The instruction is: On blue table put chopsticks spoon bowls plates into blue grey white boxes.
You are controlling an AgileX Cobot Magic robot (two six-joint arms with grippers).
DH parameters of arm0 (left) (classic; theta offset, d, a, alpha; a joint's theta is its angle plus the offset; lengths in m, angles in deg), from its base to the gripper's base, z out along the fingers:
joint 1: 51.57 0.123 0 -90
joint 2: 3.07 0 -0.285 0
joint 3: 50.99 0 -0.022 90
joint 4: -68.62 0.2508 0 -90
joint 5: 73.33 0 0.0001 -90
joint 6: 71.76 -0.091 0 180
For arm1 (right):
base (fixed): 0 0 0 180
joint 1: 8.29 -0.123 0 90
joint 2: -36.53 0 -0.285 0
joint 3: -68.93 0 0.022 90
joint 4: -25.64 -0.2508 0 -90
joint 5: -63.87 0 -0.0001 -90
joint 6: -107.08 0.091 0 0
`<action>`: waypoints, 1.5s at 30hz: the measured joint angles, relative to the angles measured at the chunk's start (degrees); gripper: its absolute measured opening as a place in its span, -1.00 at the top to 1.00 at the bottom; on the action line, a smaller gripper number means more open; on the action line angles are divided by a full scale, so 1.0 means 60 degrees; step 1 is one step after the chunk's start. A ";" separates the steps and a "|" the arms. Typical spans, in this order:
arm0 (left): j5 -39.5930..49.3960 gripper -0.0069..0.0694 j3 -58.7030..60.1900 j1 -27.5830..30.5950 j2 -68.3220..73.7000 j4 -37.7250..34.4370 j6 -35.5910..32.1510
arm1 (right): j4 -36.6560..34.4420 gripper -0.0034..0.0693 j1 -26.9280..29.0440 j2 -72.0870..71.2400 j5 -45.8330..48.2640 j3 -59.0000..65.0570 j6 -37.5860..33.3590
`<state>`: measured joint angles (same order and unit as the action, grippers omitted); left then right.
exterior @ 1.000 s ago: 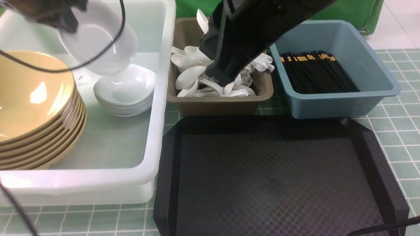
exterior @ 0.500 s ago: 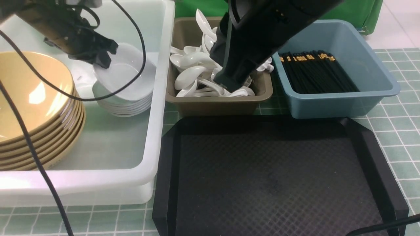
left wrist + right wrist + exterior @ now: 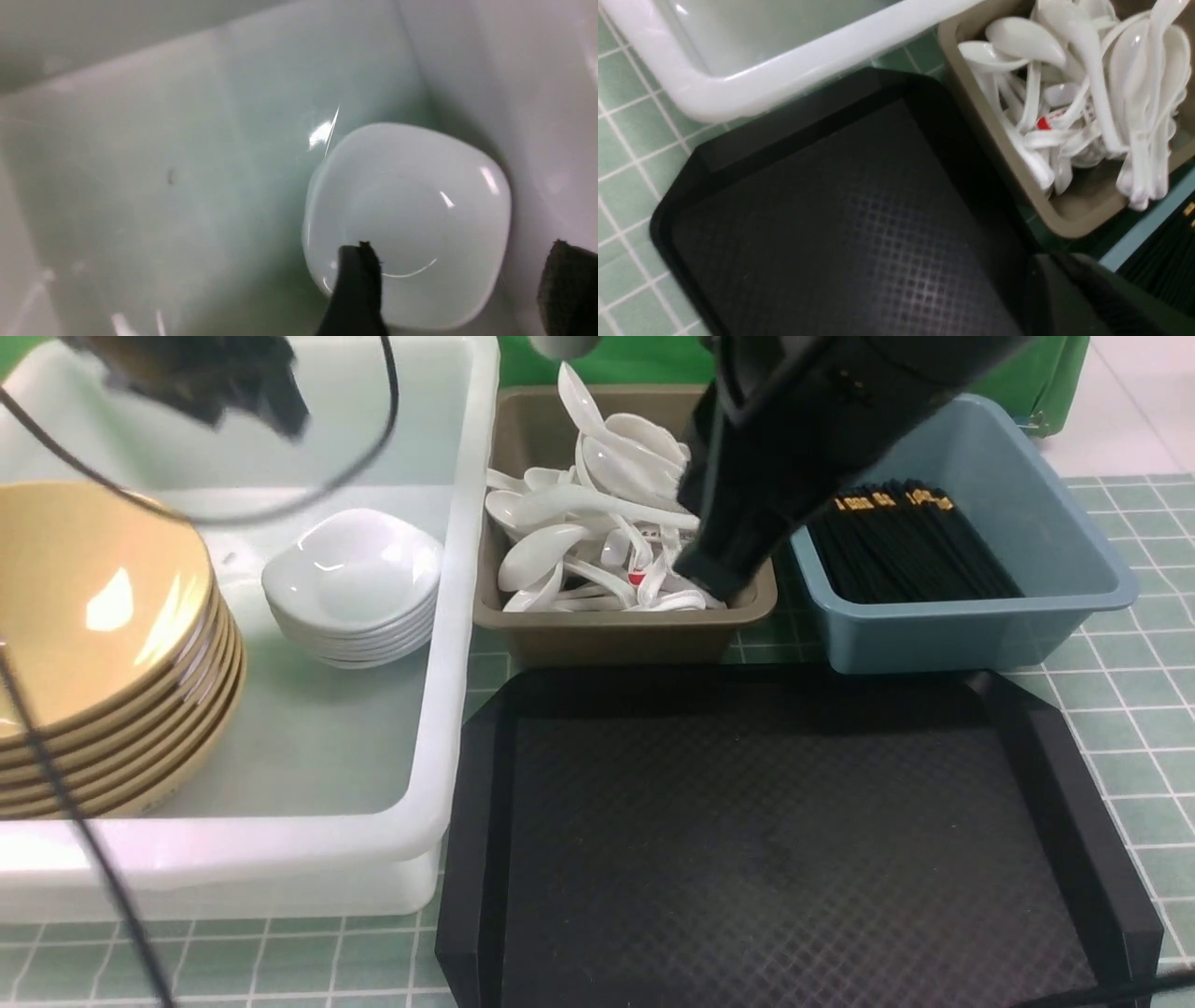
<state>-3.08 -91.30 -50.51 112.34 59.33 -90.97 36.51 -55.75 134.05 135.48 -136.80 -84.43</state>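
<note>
Nearest on the desk [image 3: 1139,728] lies the black tray [image 3: 775,840], and along the left edge sits the white box [image 3: 448,616], tan bowls [image 3: 93,616] stacked at its near end and white plates [image 3: 350,583] stacked farther back. Over those plates hangs the left end effector [image 3: 460,245], fingers [image 3: 357,289] spread apart above the top plate. Towards the far edge, the grey box [image 3: 616,639] is heaped with spoons [image 3: 579,541], the right end effector [image 3: 724,574] pinched together over its right side, and the blue box [image 3: 962,639] alongside holds the chopsticks [image 3: 906,551].

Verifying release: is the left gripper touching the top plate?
Apart. The front view shows the left gripper raised well above the top plate, with the white box back wall visible between them.
</note>
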 joint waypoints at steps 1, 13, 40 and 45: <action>0.0080 0.01 0.0013 -0.0074 -0.0314 0.0153 0.0116 | -0.0021 0.72 0.0000 -0.0207 -0.0070 0.0323 0.0139; -0.0435 0.84 0.6142 -0.0289 -0.6060 0.0423 0.0444 | -0.0024 0.73 0.0000 -0.4530 -0.3057 0.6108 0.1757; -0.3890 0.84 1.5396 -0.0289 -1.6513 -0.0379 0.0463 | -0.0937 0.72 0.0000 -0.8240 -0.8030 1.0422 0.2170; -0.3900 0.84 1.5400 -0.0289 -1.6558 -0.0379 0.0473 | -0.0937 0.72 0.0000 -0.8240 -0.8030 1.0422 0.2170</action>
<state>-26.48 1.09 -52.24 12.99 57.06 -88.13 30.89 -55.75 84.61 87.30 -74.27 -71.42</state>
